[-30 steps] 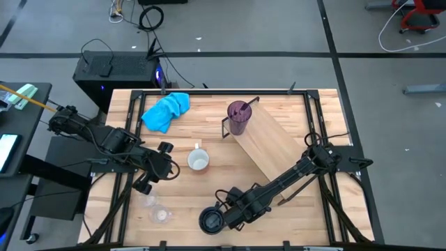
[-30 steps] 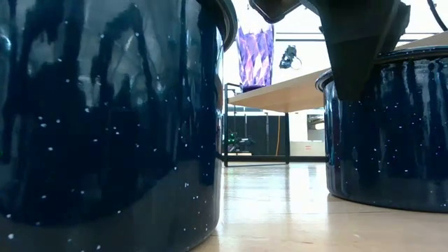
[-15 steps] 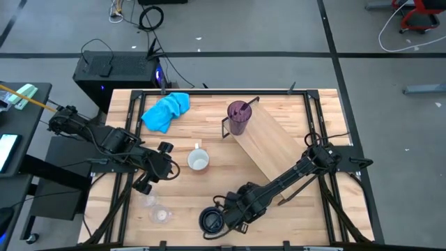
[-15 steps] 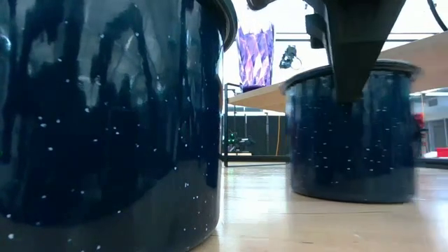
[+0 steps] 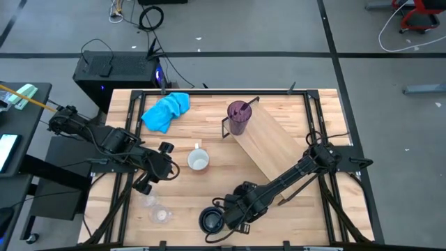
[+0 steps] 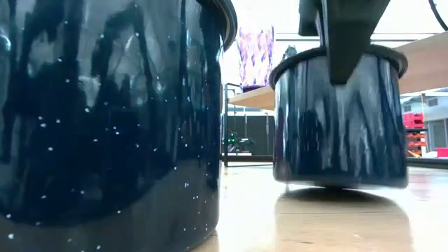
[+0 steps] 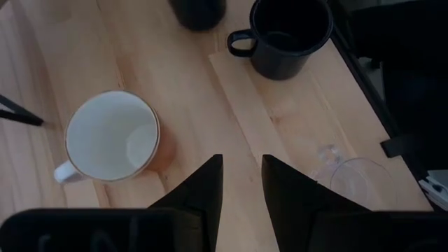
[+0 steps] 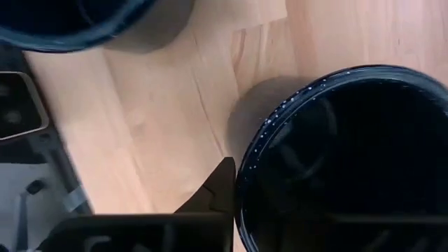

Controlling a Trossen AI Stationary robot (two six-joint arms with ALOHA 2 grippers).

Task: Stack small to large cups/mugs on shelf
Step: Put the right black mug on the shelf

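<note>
1. I see a purple translucent tumbler [image 5: 238,116] with a faceted shimmer in low view [image 6: 255,56].
2. White mug [image 5: 198,161]; from my left wrist cam, white inside with a thin tan rim [image 7: 112,136].
3. Near navy mug [image 6: 112,119]: dark navy-black, glossy, tiny white speckles.
4. Second navy mug [image 6: 339,119]: same dark blue gloss, pale streaky reflections; speckled rim in right wrist cam [image 8: 343,154].
5. Bright blue cloth [image 5: 166,111].
6. Shelf [image 5: 275,148]: light wood board, thin black wire frame.
7. Tabletop [image 5: 188,202]: pale planks, black rails.
8. Clear glass [image 7: 360,183], colourless.
9. Both arms are dark, and the left gripper [image 7: 241,183] fingers are black.
</note>
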